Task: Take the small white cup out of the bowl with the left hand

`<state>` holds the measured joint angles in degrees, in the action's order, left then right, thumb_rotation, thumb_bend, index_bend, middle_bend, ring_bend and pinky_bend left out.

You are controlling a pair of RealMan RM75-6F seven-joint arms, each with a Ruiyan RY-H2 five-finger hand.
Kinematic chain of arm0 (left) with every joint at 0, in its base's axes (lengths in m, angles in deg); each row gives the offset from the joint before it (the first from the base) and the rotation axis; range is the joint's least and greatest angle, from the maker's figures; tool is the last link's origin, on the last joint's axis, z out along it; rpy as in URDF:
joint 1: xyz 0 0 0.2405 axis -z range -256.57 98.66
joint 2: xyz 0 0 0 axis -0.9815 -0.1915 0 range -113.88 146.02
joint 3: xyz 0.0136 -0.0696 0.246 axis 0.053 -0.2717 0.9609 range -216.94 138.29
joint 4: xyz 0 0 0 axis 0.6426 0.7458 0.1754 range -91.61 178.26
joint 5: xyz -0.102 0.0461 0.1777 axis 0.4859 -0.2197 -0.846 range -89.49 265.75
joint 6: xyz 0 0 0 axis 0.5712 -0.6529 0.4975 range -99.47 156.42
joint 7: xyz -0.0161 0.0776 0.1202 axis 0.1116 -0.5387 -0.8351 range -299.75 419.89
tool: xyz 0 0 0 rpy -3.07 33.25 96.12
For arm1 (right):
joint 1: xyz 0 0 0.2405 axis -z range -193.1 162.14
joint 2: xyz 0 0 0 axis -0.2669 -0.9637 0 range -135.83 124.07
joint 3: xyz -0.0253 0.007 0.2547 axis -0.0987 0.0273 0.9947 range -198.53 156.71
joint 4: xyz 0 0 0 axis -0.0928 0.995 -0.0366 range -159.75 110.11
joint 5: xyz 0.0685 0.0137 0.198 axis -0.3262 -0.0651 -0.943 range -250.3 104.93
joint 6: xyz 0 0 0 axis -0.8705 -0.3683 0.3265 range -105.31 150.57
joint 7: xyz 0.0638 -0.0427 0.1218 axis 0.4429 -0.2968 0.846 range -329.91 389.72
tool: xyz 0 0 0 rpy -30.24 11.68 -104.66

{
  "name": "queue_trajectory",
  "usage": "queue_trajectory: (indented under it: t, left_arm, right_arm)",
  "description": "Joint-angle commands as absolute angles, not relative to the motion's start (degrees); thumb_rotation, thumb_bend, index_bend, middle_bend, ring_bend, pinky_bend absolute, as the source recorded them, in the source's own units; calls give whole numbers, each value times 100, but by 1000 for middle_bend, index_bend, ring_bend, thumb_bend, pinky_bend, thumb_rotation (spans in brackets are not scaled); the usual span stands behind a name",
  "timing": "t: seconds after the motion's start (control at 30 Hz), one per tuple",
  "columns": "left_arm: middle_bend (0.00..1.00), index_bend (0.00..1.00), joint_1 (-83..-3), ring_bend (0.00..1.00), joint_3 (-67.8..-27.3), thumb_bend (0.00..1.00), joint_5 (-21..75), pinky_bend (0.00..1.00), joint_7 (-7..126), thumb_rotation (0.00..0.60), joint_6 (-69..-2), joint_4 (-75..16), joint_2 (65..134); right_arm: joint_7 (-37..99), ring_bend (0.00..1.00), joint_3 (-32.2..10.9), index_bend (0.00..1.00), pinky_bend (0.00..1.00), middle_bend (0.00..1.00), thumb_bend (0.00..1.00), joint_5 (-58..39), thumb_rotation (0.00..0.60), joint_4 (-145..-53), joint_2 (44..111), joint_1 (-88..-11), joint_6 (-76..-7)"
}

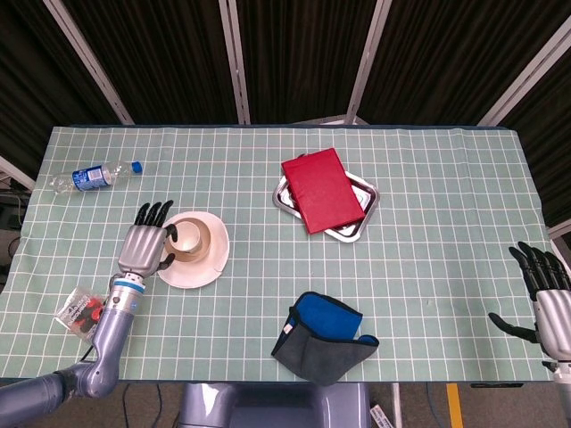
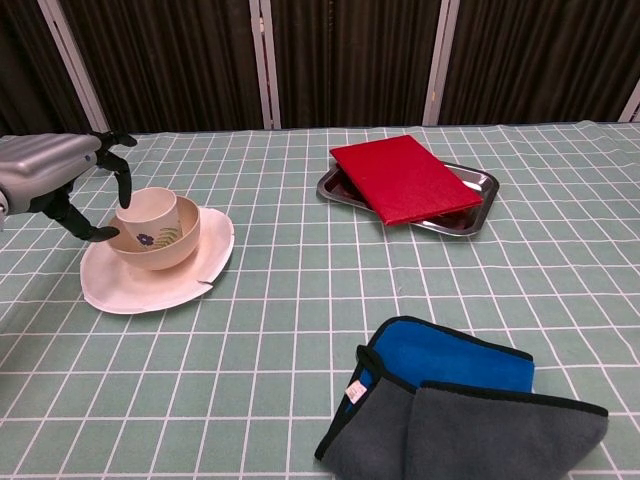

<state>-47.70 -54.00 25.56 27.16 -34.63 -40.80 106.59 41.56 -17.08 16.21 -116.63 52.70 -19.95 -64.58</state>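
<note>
The table, under a green checked cloth, carries all the things in view. Largest is the blue and grey cloth, lying folded at the near edge; a red book lies on a steel tray toward the far middle; a plastic bottle lies on its side at the far left; a small packet sits near the left arm. The plate is left of centre, the bowl stands on it, and the cup stands upright inside the bowl. So the cup is not yet out: nothing of the lift is done. The left hand is at the bowl's left side, empty, fingers spread and curved toward the cup; in the chest view one fingertip reads as at or just beside the cup's rim, contact uncertain. The thumb lies low by the bowl's wall. Judged stage: reach nearly complete, grasp not made. Left to do: close on the cup, raise it clear of the bowl, set it aside. The right hand hangs at the table's right edge, well apart, fingers spread and holding nothing.
</note>
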Motion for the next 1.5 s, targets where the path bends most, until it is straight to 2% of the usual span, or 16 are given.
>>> queue_trajectory:
  t: [0.03,0.17,0.33,0.43,0.63,0.93,1.17,1.4,1.5]
  left_arm:
    - [0,514,-4680,0,-5423,311,2620,0,2755,600,-3402,-3979,10746]
    - [0,565,-4520,0,-5420,359,2763,0,2693,600,-3269,-3779,10905]
    - [0,633,-4477,0,-5363,517,2812,0,2631,600,-3303,-3726,10969]
    - [0,639,-4497,0,-5299,567,2775,0,2635,600,-3425,-3763,10965]
    - [0,641,-4633,0,-5292,572,2461,0,2937,600,-3820,-4124,10664]
    - [0,631,-5051,0,-5283,571,2101,0,3509,600,-4323,-4632,9686]
    - [0,625,-5273,0,-5079,572,2524,0,3942,600,-3890,-4014,9448]
    - [0,625,-5224,0,-5019,571,3122,0,4423,600,-3038,-2944,9801]
    - [0,626,-5176,0,-5019,574,3163,0,4500,600,-2892,-2669,9912]
  right_arm:
    - [4164,0,-1704,36,0,0,33,1616,600,-11663,5268,-1996,-6456]
    - [4220,0,-1688,37,0,0,35,1584,600,-11648,5254,-1997,-6446]
    - [4258,0,-1683,37,0,0,33,1583,600,-11639,5244,-1998,-6444]
    - [4275,0,-1685,37,0,0,32,1598,600,-11637,5240,-1995,-6454]
    - [4254,0,-1689,37,0,0,34,1619,600,-11638,5249,-1988,-6476]
    - [4199,0,-1694,37,0,0,34,1638,600,-11649,5269,-1982,-6493]
    - [4089,0,-1708,37,0,0,34,1657,600,-11674,5299,-1986,-6482]
    - [4013,0,-1700,37,0,0,33,1612,600,-11676,5328,-2000,-6437]
    - [4039,0,-1691,37,0,0,34,1592,600,-11664,5326,-2007,-6420]
